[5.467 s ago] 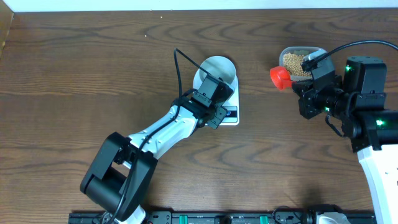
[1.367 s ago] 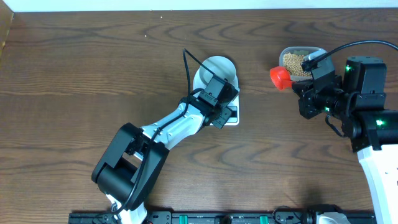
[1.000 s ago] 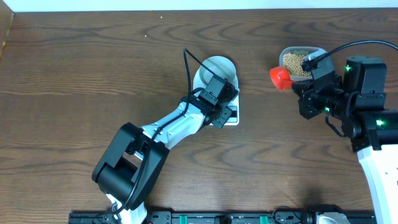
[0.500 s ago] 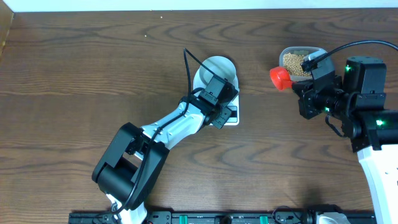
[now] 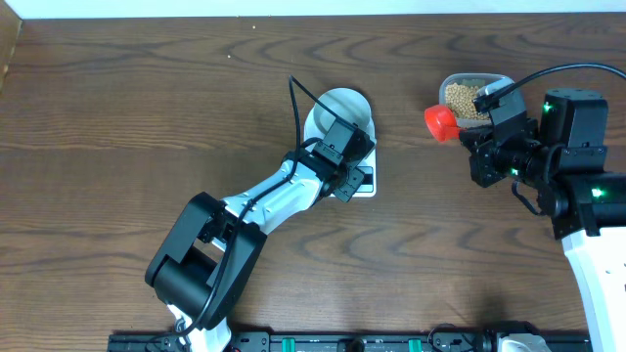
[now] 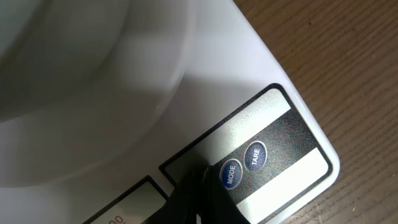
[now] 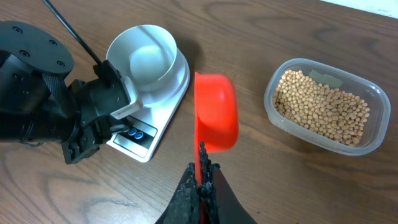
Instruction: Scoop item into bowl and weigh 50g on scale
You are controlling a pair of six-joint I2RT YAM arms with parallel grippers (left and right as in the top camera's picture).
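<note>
The pale bowl [image 5: 338,109] stands empty on the white scale [image 5: 368,186]; both show in the right wrist view, bowl [image 7: 144,61] and scale [image 7: 163,111]. My left gripper [image 6: 200,186] is shut, its tips on the scale's panel beside the MODE button [image 6: 230,174], with the display [image 6: 118,211] to the left. My right gripper [image 7: 200,168] is shut on the handle of a red scoop [image 7: 216,112], held empty above the table between scale and tub. The tan beans [image 7: 323,106] fill a clear tub [image 7: 364,144], also seen overhead [image 5: 468,98].
The left arm [image 5: 264,200] stretches from the front edge to the scale. The right arm [image 5: 558,166] stands at the right side. The TARE button [image 6: 255,155] sits next to MODE. Dark wood table [image 5: 147,117] all around.
Since 5.5 s ago the left arm shifted slightly right and forward onto the scale's panel. Over the last second nothing has visibly moved.
</note>
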